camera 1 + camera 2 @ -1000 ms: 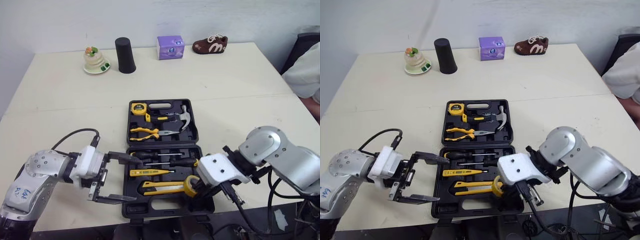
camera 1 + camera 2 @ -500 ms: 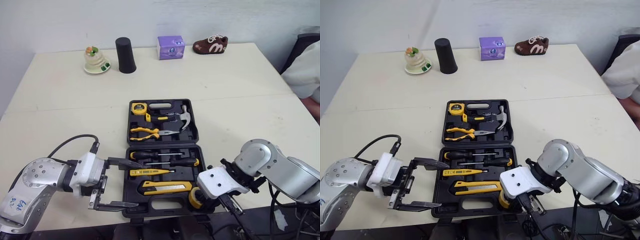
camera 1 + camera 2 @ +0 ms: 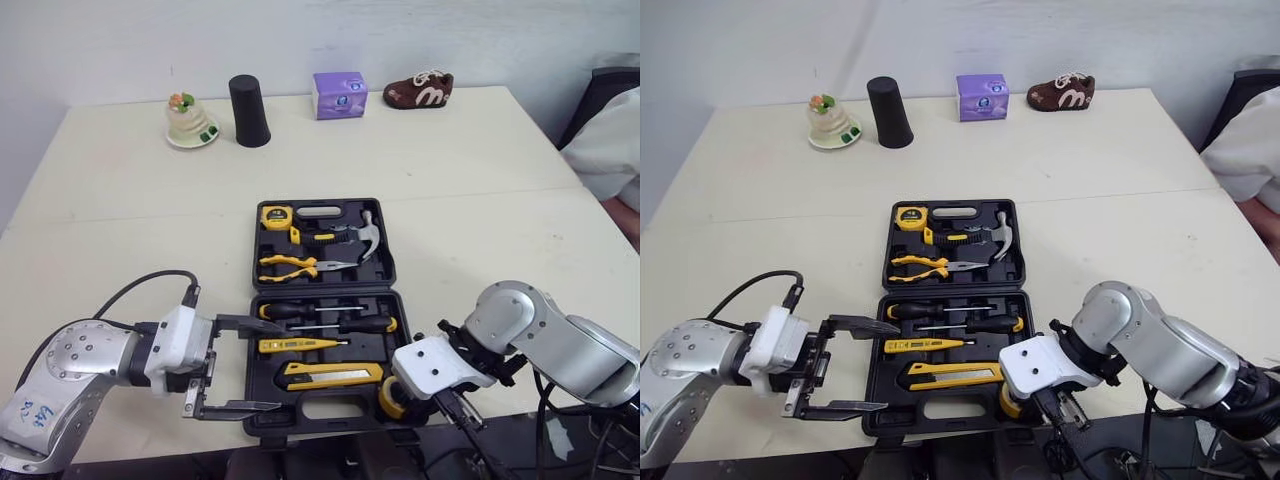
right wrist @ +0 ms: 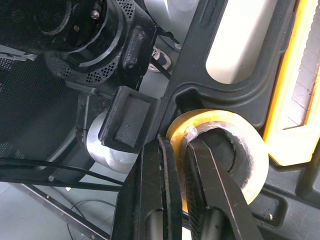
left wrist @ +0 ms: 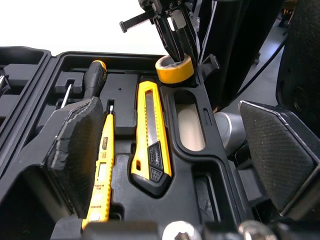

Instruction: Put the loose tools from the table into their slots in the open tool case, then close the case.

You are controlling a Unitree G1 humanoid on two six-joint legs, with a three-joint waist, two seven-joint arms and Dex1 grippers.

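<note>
Right pincer (image 4: 178,146) astride tape roll (image 4: 220,120) wall

Bright, even room light; soft shadows, almost no glare.
Head views: diffuse overhead light, table (image 3: 130,220) pale and evenly lit, just a faint soft shadow on it under the left claw (image 3: 270,362). Left wrist view: pale surface beyond that claw washes to flat white, tool case (image 5: 125,107) interior dark between its spread fingers, soft sheen on the utility knife (image 5: 150,135). Right wrist view: dim, shadowed space beside the right claw (image 4: 176,145), glossy highlight on the tape roll (image 4: 240,145) it pinches.
</note>
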